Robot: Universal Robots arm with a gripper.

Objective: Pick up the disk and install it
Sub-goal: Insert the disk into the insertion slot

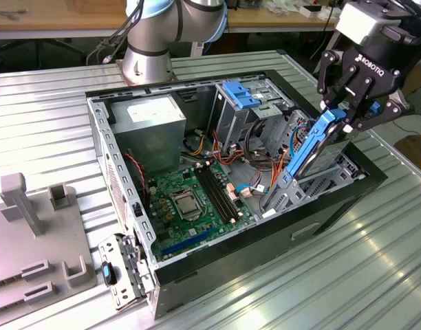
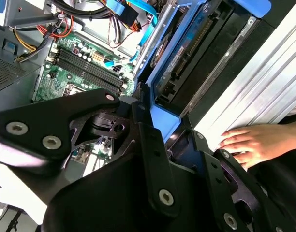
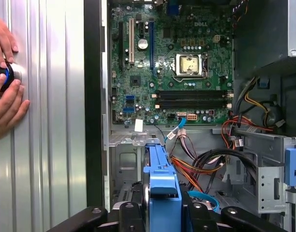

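Note:
The disk, a silver drive in a blue plastic frame, stands on edge, tilted, over the open computer case's corner at the exterior view's right. My gripper is shut on its upper end. Its lower end reaches down among the grey metal bay brackets inside the case. In the first wrist view the blue frame of the disk runs out from between my black fingers. The second wrist view shows the disk edge-on, with its connector side and blue frame beyond my gripper's linkage.
The open case holds a green motherboard, a grey power supply, a drive cage with blue clips and loose cables. A person's hands rest on the ribbed table beside the case. A grey fixture plate lies at the exterior view's left.

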